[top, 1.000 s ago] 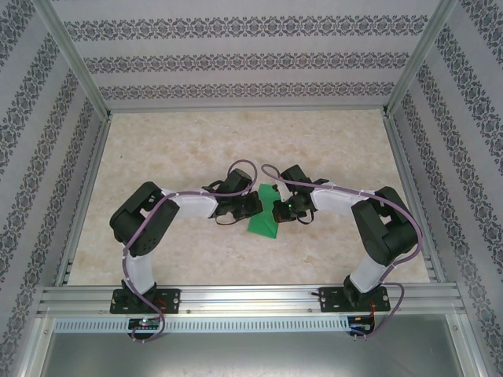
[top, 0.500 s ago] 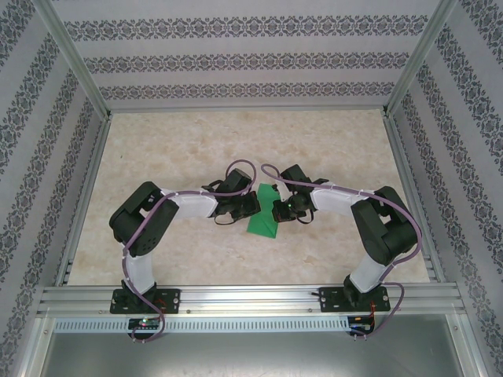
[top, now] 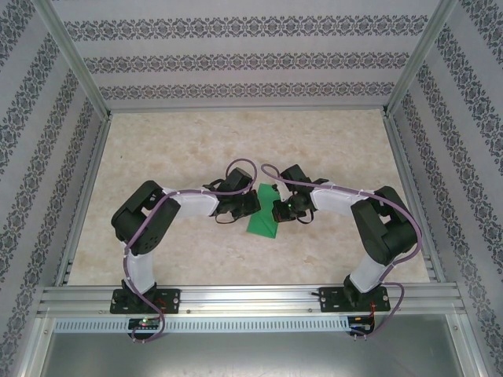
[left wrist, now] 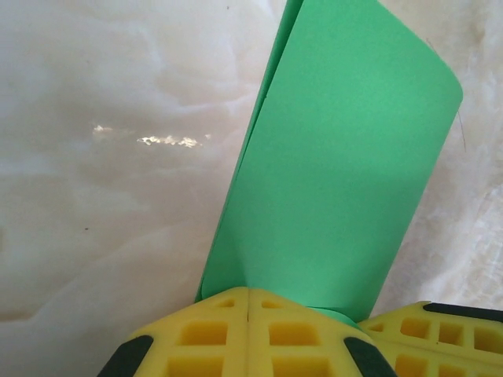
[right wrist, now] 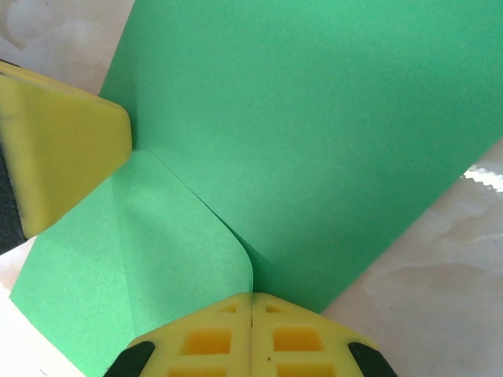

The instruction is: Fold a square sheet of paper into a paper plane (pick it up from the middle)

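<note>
The green sheet of paper (top: 262,220) is held between my two grippers at the table's middle, folded over on itself with curved flaps. My left gripper (top: 255,206) is shut on its left edge. In the left wrist view the yellow fingertips (left wrist: 236,306) meet with the paper (left wrist: 346,173) pinched at the seam. My right gripper (top: 277,210) is shut on its right edge. In the right wrist view a curled flap of the paper (right wrist: 314,126) enters the closed pads (right wrist: 271,322). The left gripper's yellow finger (right wrist: 63,149) presses the sheet from the left. The paper plane is not finished yet.
The marble-patterned table (top: 196,149) is ringed by aluminium rails (top: 251,298) and patterned walls. The right gripper's yellow finger (left wrist: 440,330) sits close beside my left one. Both arms bend inward toward the table's middle.
</note>
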Controlling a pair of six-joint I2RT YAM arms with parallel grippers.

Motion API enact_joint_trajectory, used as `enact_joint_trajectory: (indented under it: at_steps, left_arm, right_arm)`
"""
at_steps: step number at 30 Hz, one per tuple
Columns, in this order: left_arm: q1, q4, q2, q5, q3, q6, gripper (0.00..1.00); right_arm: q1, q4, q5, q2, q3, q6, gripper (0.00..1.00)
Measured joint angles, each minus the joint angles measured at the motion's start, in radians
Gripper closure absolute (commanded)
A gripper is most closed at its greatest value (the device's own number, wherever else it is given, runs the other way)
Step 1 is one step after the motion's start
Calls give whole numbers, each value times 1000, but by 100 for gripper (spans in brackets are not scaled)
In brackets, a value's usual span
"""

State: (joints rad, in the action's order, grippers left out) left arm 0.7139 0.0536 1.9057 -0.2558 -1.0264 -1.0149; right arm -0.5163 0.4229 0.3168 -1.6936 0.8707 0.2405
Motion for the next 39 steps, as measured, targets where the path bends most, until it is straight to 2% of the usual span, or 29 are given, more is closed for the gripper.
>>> enact_joint_trajectory:
  at_steps: [12,23,32,39]
  left_arm:
    - [-3,41,-1,15,-16,5,96]
    - [-74,106,-6,3,-36,15,94]
    - [-95,138,-26,3,-45,34,92]
    - [-83,97,-85,-77,-45,41,94]
  right_arm:
    - [0,-9,3,-5,3,0,97]
    - [-1,-27,10,-11,5,0,97]
    - [-1,-26,11,-13,6,0,97]
    - [-1,-26,11,-13,6,0,97]
